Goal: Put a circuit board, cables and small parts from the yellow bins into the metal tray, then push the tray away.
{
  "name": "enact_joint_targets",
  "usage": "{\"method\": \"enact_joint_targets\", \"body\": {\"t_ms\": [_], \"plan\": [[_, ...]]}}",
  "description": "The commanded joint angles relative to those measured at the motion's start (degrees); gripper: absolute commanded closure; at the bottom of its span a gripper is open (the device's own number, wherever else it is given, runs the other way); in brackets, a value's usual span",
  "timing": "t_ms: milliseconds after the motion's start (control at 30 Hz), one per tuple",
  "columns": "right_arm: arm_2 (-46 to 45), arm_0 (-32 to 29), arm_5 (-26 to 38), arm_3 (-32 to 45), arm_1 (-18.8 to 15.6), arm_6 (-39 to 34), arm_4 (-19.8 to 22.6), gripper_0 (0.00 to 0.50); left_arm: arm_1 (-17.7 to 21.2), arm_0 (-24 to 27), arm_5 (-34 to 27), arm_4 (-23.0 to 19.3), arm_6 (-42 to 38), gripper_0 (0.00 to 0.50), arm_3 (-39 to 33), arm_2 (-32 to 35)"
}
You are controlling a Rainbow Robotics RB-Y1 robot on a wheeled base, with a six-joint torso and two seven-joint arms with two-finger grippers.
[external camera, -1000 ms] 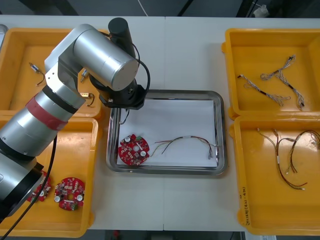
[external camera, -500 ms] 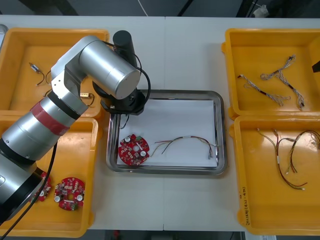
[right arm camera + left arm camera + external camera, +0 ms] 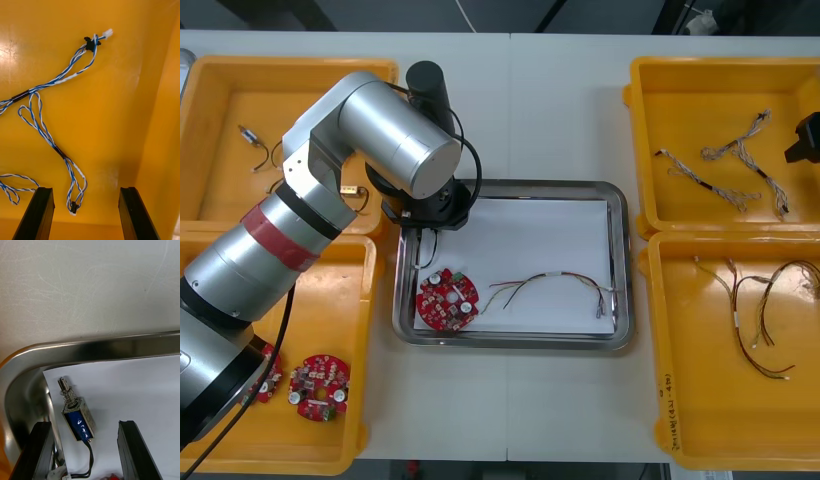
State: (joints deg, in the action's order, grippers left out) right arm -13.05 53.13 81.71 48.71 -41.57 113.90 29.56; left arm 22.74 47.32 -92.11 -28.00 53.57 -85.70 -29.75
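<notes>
The left gripper (image 3: pixel 83 423), fingers spread, hovers over the small metal part (image 3: pixel 78 420) lying in a corner of the metal tray (image 3: pixel 97 348); the right gripper (image 3: pixel 85 189), also spread, hangs above twisted blue and white cables (image 3: pixel 47 137) in a yellow bin (image 3: pixel 120 93), whose tangled loops may lift together.

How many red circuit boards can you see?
3. One circuit board lies in the metal tray; a second board and a third board, half under the left arm, lie in the near left yellow bin. The arm may hide more.
</notes>
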Motion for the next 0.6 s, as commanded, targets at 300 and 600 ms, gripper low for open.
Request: {"method": "enact_joint_targets", "body": {"t_ms": [300,600], "plan": [[2.86,2.77,-6.13,-4.86,1.85,2.73,0.59,0.0,0.46,-0.74,-8.09,-0.83,-7.96,0.0,-11.15,2.77],[2.86,2.69,-10.35,-8.64,2.64,3.26,0.59,0.0,5.21,-0.47,-16.88,-6.28,-7.61,0.0,-16.69,13.14]]}}
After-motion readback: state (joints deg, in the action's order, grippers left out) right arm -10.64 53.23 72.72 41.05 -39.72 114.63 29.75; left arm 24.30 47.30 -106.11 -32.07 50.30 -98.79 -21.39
